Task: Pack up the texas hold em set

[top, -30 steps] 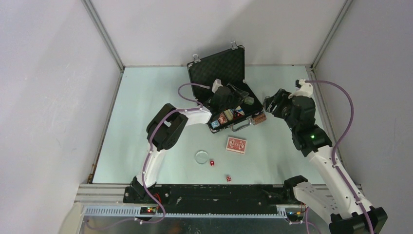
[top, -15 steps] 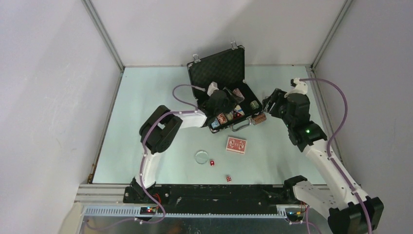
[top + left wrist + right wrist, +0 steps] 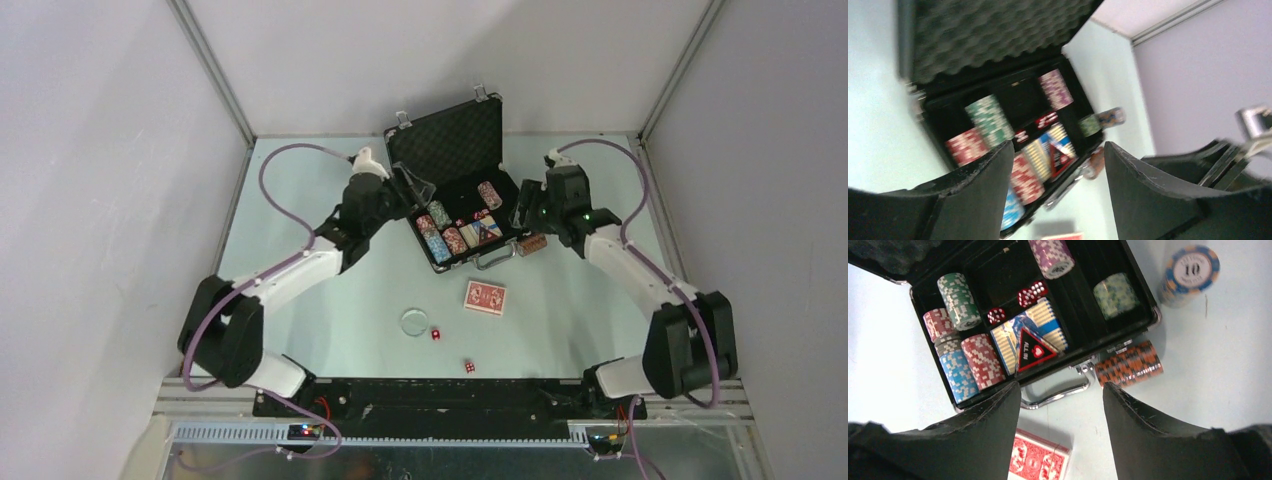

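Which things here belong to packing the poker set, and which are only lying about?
Job: black briefcase, orange chip stack, blue-and-orange chip stack, red-backed card deck, clear disc, two red dice.
Only there: purple cables, table.

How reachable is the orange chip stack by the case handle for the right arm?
Probably yes: the right gripper is open and empty close above it, and the orange chip stack lies on bare table outside the case, nothing covering it.

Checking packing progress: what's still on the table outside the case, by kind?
Chip stacks: 2
Card deck: 1
Red dice: 2
Clear disc: 1
Total: 6
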{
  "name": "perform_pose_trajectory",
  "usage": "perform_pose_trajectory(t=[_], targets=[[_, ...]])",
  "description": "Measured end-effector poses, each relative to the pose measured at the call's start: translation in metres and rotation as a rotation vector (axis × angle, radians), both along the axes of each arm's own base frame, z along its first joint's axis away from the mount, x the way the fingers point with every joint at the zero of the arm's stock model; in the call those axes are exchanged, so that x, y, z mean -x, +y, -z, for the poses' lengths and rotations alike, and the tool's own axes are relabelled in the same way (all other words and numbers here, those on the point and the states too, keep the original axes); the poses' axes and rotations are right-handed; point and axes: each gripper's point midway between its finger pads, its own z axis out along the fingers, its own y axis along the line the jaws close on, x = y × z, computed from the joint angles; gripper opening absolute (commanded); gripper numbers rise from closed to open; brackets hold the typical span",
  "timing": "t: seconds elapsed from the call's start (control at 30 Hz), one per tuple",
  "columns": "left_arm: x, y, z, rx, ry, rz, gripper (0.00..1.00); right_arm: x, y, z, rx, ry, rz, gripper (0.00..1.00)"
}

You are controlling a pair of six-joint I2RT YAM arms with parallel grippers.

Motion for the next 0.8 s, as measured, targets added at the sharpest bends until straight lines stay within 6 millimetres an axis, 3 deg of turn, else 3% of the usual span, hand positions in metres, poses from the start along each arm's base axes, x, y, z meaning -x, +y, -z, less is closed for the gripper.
perform_pose_trajectory(t=[0.07, 0.27, 0.37, 0.43, 0.6, 0.7, 0.8], targets=[[0.007, 0.021, 0.011, -0.056, 0.002, -0.009, 0.71, -0.01, 0.006, 0.0, 0.004, 0.004, -0.036, 0.65], [0.039, 0.082, 0.078, -0.223, 0.096, -0.017, 0.72, -0.047, 0.02, -0.007, -0.021, -0.004, -0.15, 0.61], [0.059, 0.101, 0.092, -0.291, 0.101, -0.005, 0.74, -0.052, 0.025, -0.005, -0.041, 0.001, -0.186, 0.63], [0.07, 0.107, 0.09, -0.318, 0.062, 0.011, 0.75, -0.045, 0.034, 0.0, -0.043, 0.006, -0.21, 0.67], [0.085, 0.114, 0.077, -0.337, -0.034, 0.027, 0.77, -0.002, 0.086, 0.026, 0.017, 0.013, -0.309, 0.97], [0.092, 0.119, 0.078, -0.344, -0.07, 0.025, 0.79, 0.023, 0.115, 0.037, 0.092, -0.022, -0.339, 0.99], [0.097, 0.123, 0.076, -0.346, -0.103, 0.015, 0.82, 0.036, 0.13, 0.036, 0.156, -0.08, -0.316, 1.0]])
